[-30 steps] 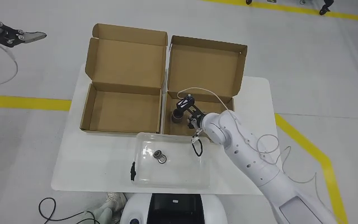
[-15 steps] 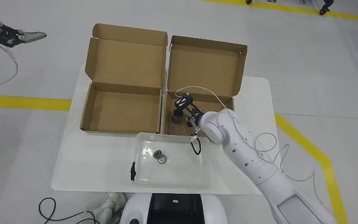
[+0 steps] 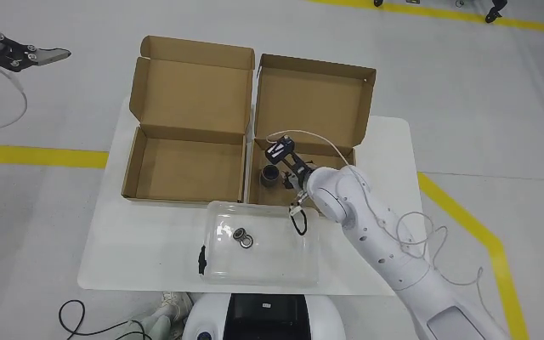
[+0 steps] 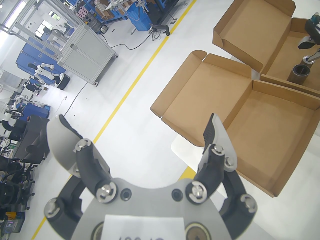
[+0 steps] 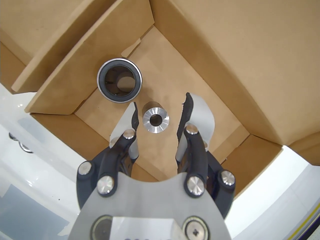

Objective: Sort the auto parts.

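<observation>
Right end effector (image 5: 161, 102): the fingers are spread and pinch nothing; we see it hang above the right box, tips pointing down to the box floor.
Silver bushing (image 5: 155, 120): a short cylinder of bright machined metal with a bevelled hole; it stands upright on the box floor, between the two fingers in the wrist view, touching neither.
Dark sleeve (image 5: 119, 79): a wider tube with a dark wall and a shiny rim, upright, just beside the bushing, near a corner of the same box.
Right box (image 3: 310, 93): plain brown cardboard, lid folded back.
Left box (image 3: 183, 170): the same cardboard and shape, side by side with the right one.
Clear tray (image 3: 263, 263): transparent plastic with rounded corners, in front of the boxes.
Bearings (image 3: 244, 237): two small metal rings lying close together in the tray.
Surface (image 3: 387, 144): white, smooth, with rounded corners.
Left end effector (image 4: 136, 123): we see the fingers spread wide, holding nothing; it is off the surface, above the pale floor (image 4: 175, 51), well apart from the boxes.
</observation>
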`<action>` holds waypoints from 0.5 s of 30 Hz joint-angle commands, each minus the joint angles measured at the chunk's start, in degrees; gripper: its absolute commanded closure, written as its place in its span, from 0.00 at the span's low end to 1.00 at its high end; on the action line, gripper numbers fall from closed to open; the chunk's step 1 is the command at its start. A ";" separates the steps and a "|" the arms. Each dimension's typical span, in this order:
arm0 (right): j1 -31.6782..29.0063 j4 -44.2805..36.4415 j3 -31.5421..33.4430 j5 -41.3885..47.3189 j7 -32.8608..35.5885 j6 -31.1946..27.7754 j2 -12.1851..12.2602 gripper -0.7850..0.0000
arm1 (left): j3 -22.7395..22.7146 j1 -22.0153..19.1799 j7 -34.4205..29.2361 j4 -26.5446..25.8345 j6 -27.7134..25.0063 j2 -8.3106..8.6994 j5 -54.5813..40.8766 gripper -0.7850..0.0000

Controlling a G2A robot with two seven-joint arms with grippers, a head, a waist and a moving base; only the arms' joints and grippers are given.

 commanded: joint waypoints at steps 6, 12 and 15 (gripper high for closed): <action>-4.44 -11.00 2.44 -1.56 -1.08 -5.17 1.20 0.59 | 0.00 0.00 0.00 0.00 0.00 0.00 0.00 0.00; -6.87 -18.18 3.31 -1.43 -3.23 -13.54 2.05 0.56 | 0.00 0.00 0.00 0.00 0.00 0.00 0.00 0.00; -8.29 -21.56 3.86 -1.29 -3.88 -16.46 2.48 0.56 | 0.00 0.00 0.00 0.00 0.00 0.00 0.00 0.00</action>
